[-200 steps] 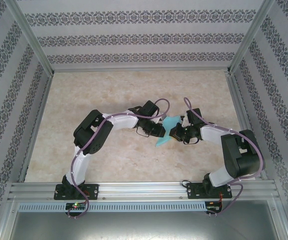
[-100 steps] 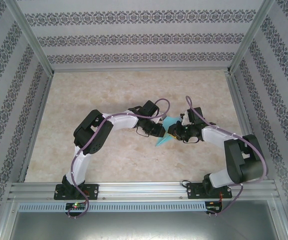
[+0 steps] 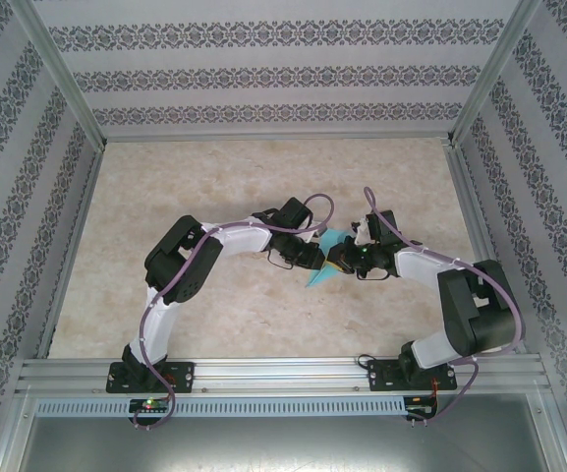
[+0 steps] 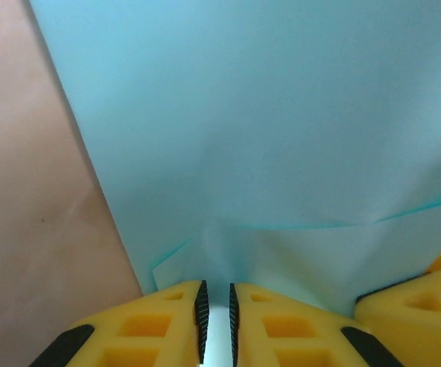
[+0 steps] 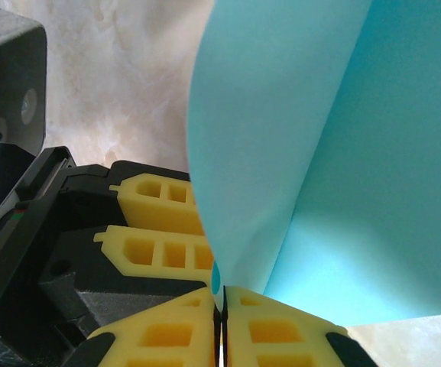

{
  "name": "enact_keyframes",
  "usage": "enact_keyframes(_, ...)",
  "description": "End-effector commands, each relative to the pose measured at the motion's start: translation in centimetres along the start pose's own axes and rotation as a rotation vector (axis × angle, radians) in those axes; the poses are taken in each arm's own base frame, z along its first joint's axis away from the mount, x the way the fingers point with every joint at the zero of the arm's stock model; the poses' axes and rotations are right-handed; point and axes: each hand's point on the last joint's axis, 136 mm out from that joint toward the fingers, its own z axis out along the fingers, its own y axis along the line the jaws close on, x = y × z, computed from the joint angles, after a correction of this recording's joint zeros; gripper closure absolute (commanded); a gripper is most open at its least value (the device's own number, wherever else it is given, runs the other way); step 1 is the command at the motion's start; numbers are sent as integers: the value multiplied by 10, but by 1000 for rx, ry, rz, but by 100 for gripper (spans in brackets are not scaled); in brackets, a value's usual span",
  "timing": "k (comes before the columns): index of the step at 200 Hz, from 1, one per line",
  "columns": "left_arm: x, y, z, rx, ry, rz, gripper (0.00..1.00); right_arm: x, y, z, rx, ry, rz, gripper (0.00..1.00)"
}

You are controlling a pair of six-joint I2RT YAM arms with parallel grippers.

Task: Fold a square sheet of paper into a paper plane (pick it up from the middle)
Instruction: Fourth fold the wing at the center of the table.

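Left gripper (image 4: 216,306): jaws nearly together, over the near part of the sheet of paper (image 4: 266,138). The turquoise sheet spreads up and away from the fingertips, with a shallow crease line running across just beyond them. Bare table to the left of it.

Right gripper (image 5: 222,297): jaws together, pinching the paper (image 5: 358,191) where a fold comes down to a narrow point at the fingertips. One flap rises on the left of the fold; a second, shaded face opens to the right. The left gripper's yellow fingers (image 5: 159,248) sit just beside this pinch, on the left.

Top view: both grippers meet near the middle of the table (image 3: 244,187), almost touching. The paper (image 3: 316,276) is between them, one pointed tip sticking out toward the near edge and a small corner showing on the far side.

Versus one second ago: the right gripper has moved in toward the left one, the gap has closed, and less paper shows between them. The left arm has hardly moved
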Motion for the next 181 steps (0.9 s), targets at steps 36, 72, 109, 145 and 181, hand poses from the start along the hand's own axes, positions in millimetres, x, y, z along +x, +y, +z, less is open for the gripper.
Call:
enact_keyframes(36, 8, 2, -4, 34, 1, -4, 79, -7, -7, 14, 28, 10, 5, 92)
enact_keyframes(72, 2, -4, -13, 81, -35, -11, 81, -9, -6, 12, 26, 4, 2, 94)
enact_keyframes(109, -2, -3, -19, 96, -49, -26, 83, -9, -7, 7, 29, -3, -1, 95)
enact_keyframes(145, -5, -6, -21, 117, -52, -33, 84, -5, -8, 0, 45, -6, -9, 95)
enact_keyframes(181, -11, -11, -25, 124, -59, -29, 84, -2, -12, -1, 56, -4, -8, 96)
